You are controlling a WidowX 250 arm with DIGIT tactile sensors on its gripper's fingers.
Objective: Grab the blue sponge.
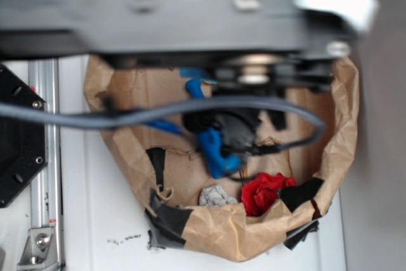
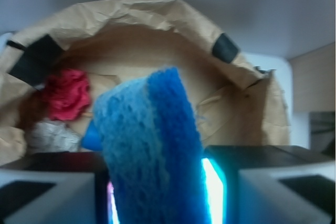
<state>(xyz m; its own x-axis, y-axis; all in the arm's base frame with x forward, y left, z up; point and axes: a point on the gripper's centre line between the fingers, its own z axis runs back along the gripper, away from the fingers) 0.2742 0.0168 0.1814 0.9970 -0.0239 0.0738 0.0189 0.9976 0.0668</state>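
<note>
The blue sponge [image 2: 152, 145] fills the middle of the wrist view, standing on edge, with a light blue porous face on the left and a darker blue layer on the right. My gripper [image 2: 163, 187] is shut on it, one finger pressed on each side. In the exterior view the gripper [image 1: 233, 132] hangs over a brown paper bag [image 1: 130, 150], partly hidden by the blurred arm and a grey cable. A blue shape [image 1: 214, 152] lies right beside it. I cannot tell there whether it is the sponge.
Inside the bag lie a red cloth [image 2: 67, 94] [image 1: 263, 191] and a crumpled grey-white wad [image 2: 50, 135] [image 1: 217, 196]. A smooth blue corner [image 2: 92, 139] peeks out behind the sponge. The bag rim [image 2: 131, 10] has black tape patches. A metal rail [image 1: 44, 157] runs along the left.
</note>
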